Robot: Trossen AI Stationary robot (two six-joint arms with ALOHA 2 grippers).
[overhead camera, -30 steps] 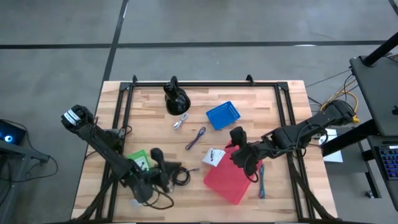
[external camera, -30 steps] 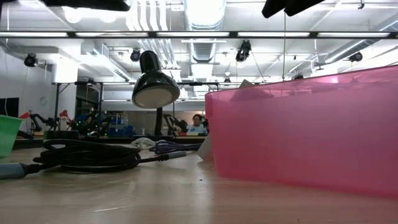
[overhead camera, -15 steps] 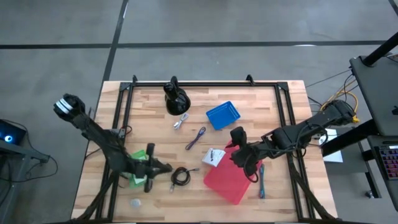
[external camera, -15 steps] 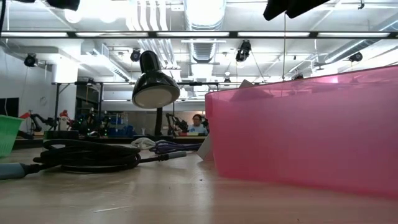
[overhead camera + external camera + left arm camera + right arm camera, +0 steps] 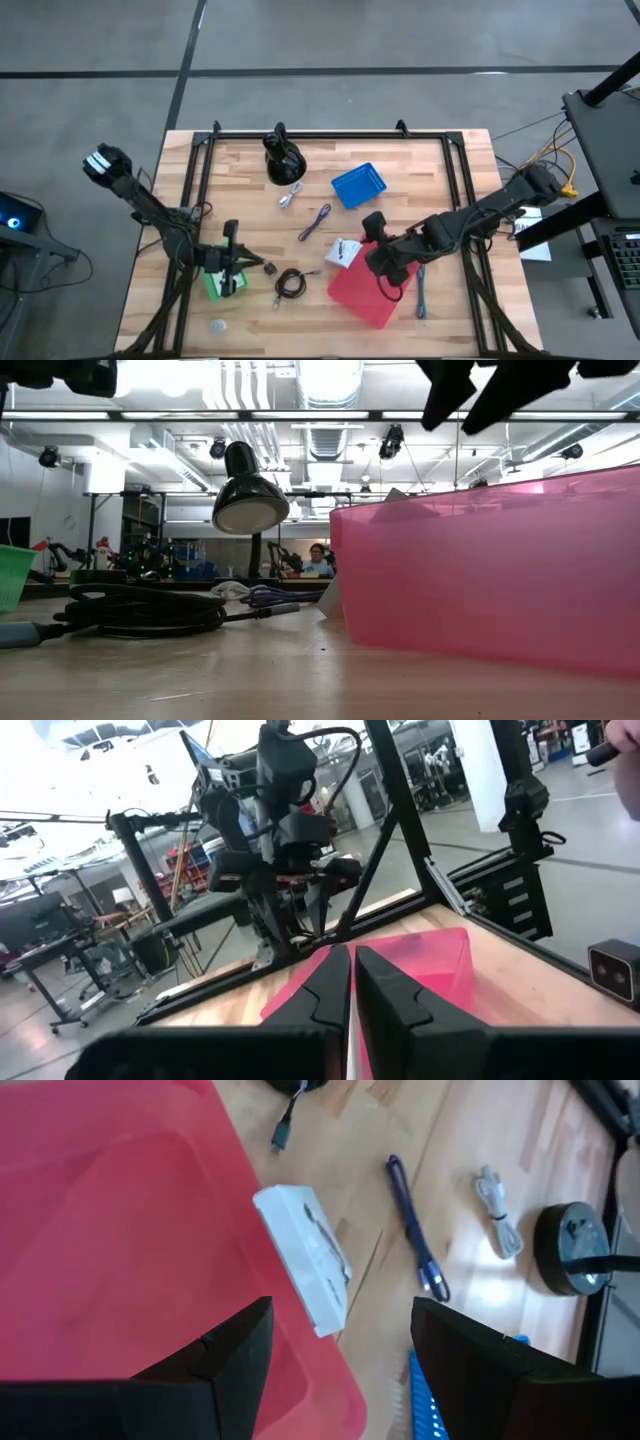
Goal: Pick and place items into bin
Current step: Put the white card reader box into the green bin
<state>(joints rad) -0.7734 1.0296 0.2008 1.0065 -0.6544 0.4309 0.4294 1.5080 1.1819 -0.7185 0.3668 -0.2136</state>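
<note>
The pink bin (image 5: 368, 288) lies on the table's near right part. The white packet (image 5: 343, 252) leans against its far left wall. My right gripper (image 5: 340, 1370) hovers open over that wall, the packet (image 5: 305, 1260) just beyond its fingers. My left gripper (image 5: 352, 985) is lifted, level, pointing right above the green basket (image 5: 222, 282), shut and empty. The black coiled cable (image 5: 290, 283), purple cable (image 5: 316, 220), silver connector (image 5: 292, 193), blue cable (image 5: 421, 290) and grey disc (image 5: 218, 325) lie loose on the wood. My left gripper holds nothing between its two fingers. The white packet beyond shows only as a narrow white strip in the gap, running along the fingers. The fingers lie level and point toward the table's right side. The gripper is lifted clear of the table.
The black rounded stand (image 5: 282, 160) sits at the far edge and the blue tray (image 5: 358, 185) to its right. Dark frame rails run along the left, right and far sides. In the low view the stand (image 5: 248, 500) rises behind the coiled cable (image 5: 140, 610).
My left gripper rose slightly from beside the black coiled cable and swung toward the far edge, now level over the green basket; the grey disc came into sight near the near edge. My right gripper dropped lower and shifted slightly toward the near left over the bin.
</note>
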